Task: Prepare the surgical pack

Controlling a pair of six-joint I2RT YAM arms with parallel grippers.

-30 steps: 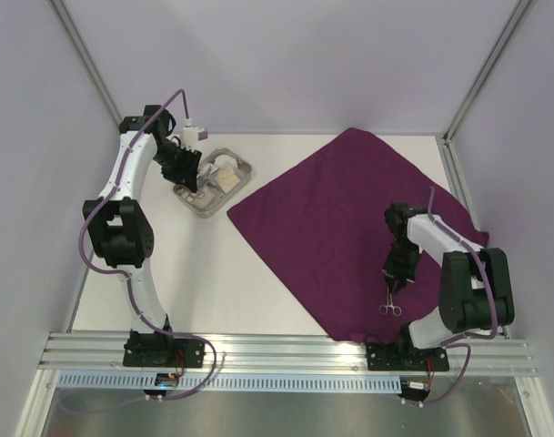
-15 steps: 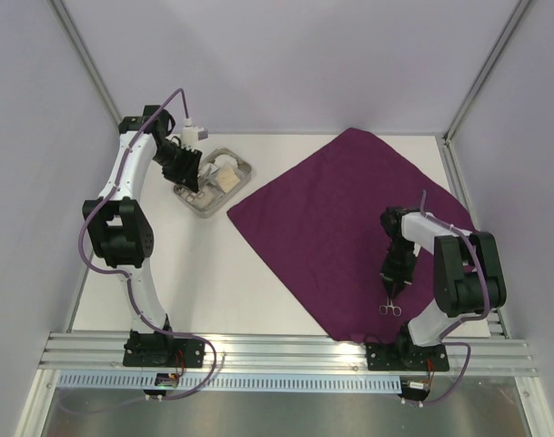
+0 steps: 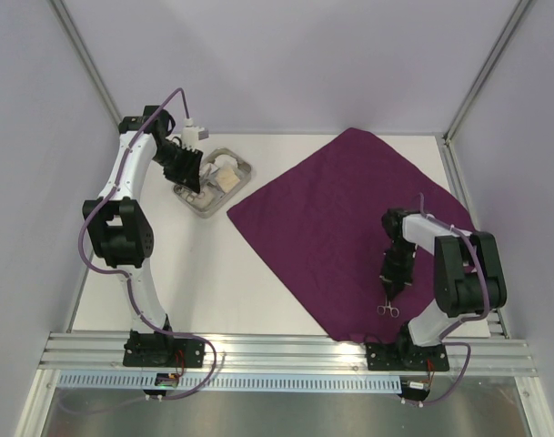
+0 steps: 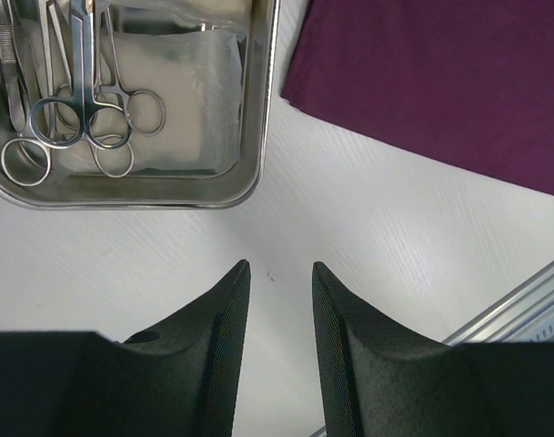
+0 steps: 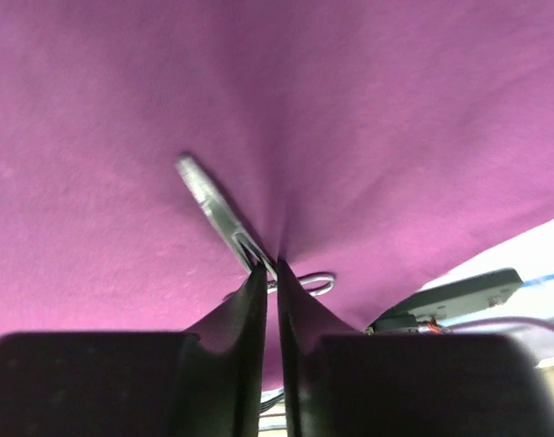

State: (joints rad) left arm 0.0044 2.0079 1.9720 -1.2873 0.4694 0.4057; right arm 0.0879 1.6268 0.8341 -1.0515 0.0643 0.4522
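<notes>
Two arms rise from the metal rail (image 3: 286, 350) at the near edge of the white bench (image 3: 213, 282).

Nearest the rail, on the right, the right end effector (image 5: 269, 282) points down at the near corner of the purple cloth (image 3: 340, 209). Its fingers are drawn almost together and pinch one steel clamp (image 5: 213, 205) just above its finger rings. The rings sit toward the rail and the closed tip points away up the cloth. The clamp lies on the fabric, and the fabric puckers into a fold right at the fingertips (whether a bit of cloth is caught in the pinch along with the steel cannot be told).

The cloth is spread flat as a diamond over the right half of the bench, one corner toward the far wall and its right corner hanging at the bench edge.

Farther back on the left, close beside the cloth's left corner, the steel tray (image 4: 267, 91) sits on the bare bench. It holds white gauze (image 4: 190, 91) and a cluster of clamps (image 4: 76, 118) lying on and beside the gauze; there seem to be three, though their rings overlap.

The left end effector (image 4: 277, 300) hangs just beside the tray's long side, fingers parted to a moderate gap with only bench surface showing between them, holding nothing.
</notes>
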